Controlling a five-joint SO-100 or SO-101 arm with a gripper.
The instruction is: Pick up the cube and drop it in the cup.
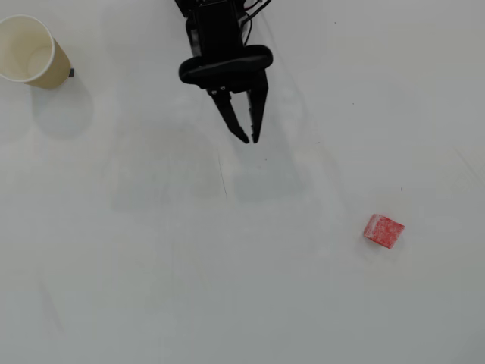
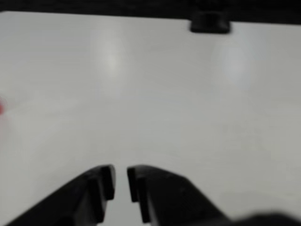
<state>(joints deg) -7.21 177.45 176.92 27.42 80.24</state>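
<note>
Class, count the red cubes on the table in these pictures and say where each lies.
1. The cube lies at the overhead view's lower right, apart from the gripper and cup.

White table [image 1: 151, 288], faint seam; small dark obj at far edge [image 2: 210, 22], wrist view.

Overhead view: gripper [image 1: 251, 139] at top centre, tips pointing down the frame, jaws nearly together with a slim gap. Cup [image 1: 30, 51] far left of the jaws, slightly above tip level, upright on the table [image 1: 151, 288]. Cube [image 1: 383, 230] right of the jaws and beyond the tips, well apart, on the table.
</note>
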